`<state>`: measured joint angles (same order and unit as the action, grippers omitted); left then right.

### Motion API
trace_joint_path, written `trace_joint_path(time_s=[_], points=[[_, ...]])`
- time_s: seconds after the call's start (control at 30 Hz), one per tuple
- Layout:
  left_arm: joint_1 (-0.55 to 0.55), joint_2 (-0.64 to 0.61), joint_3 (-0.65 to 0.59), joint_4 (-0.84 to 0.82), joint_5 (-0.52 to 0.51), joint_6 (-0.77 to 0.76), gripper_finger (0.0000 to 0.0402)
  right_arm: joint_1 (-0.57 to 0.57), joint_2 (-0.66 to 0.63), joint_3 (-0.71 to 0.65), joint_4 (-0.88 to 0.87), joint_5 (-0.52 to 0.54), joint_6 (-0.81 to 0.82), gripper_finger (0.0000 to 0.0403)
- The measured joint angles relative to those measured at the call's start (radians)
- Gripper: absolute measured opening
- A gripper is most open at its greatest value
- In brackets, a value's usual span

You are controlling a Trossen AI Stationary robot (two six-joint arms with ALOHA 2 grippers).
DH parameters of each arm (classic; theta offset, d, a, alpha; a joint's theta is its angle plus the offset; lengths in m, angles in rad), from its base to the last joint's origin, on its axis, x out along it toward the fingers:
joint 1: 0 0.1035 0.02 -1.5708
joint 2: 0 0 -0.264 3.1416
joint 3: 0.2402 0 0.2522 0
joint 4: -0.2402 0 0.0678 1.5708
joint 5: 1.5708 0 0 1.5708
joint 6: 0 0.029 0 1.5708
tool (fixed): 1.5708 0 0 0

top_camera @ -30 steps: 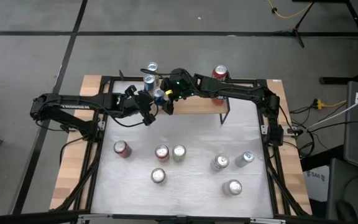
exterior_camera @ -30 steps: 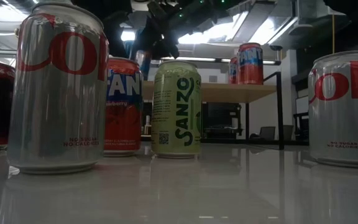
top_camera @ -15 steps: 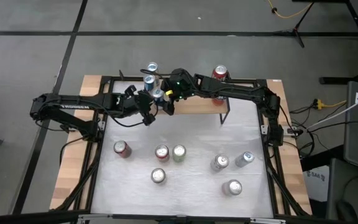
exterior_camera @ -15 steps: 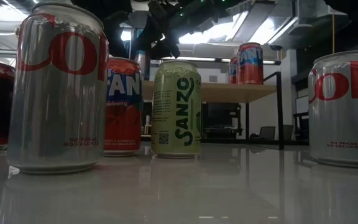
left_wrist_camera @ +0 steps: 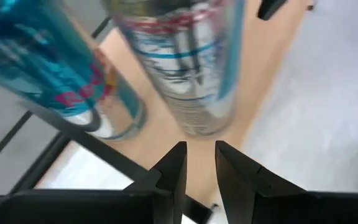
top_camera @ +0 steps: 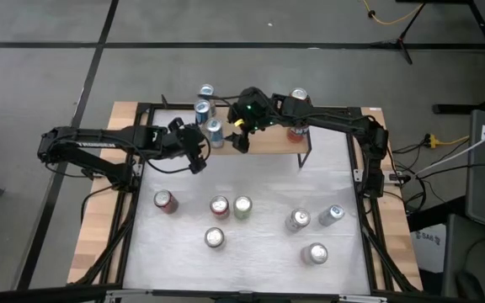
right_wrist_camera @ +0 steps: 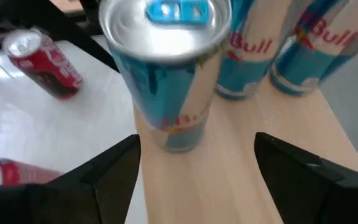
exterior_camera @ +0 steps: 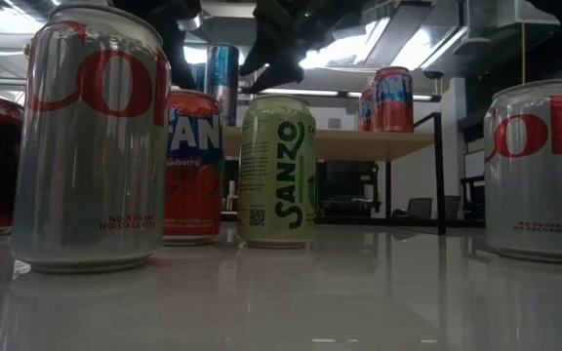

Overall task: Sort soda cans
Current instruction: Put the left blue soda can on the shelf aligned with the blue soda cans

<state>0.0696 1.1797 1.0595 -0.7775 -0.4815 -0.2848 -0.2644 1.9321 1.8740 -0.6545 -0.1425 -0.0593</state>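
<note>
Right hand (right_wrist_camera: pixel 194 165) gapes wide, empty, before blue can (right_wrist_camera: pixel 166 74).

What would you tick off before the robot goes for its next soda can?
1. Right gripper free: ok, fingers spread wide with nothing between them.
2. Last-placed blue can upright on the wooden shelf: ok, beside two other blue cans.
3. Right gripper clear of that can: ok, the can stands ahead of the fingers, untouched.
4. Left gripper empty: ok, fingers nearly together, holding nothing, pointing at the shelf's cans.
5. Cans left on the white table: not ok, seven remain, including the pale green can and the red can.
6. Arms apart from each other: cannot tell, both grippers sit close near the shelf.
</note>
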Motion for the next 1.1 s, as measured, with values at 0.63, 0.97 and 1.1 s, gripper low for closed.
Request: trace_joint_path(time_s=[0.63,0.97,1.1], points=[[-0.026,-0.001,0.000,0.140,-0.007,-0.048,0.0076,0.003,0.049,0.000,0.037,0.224,-0.077,0.0303],[-0.027,-0.001,0.000,0.130,-0.087,-0.049,0.0076,0.001,0.053,0.000,0.082,0.129,-0.071,0.0303],[-0.026,-0.003,0.000,0.113,-0.116,-0.048,0.0076,0.002,0.053,0.000,0.080,0.081,-0.070,0.0303]])
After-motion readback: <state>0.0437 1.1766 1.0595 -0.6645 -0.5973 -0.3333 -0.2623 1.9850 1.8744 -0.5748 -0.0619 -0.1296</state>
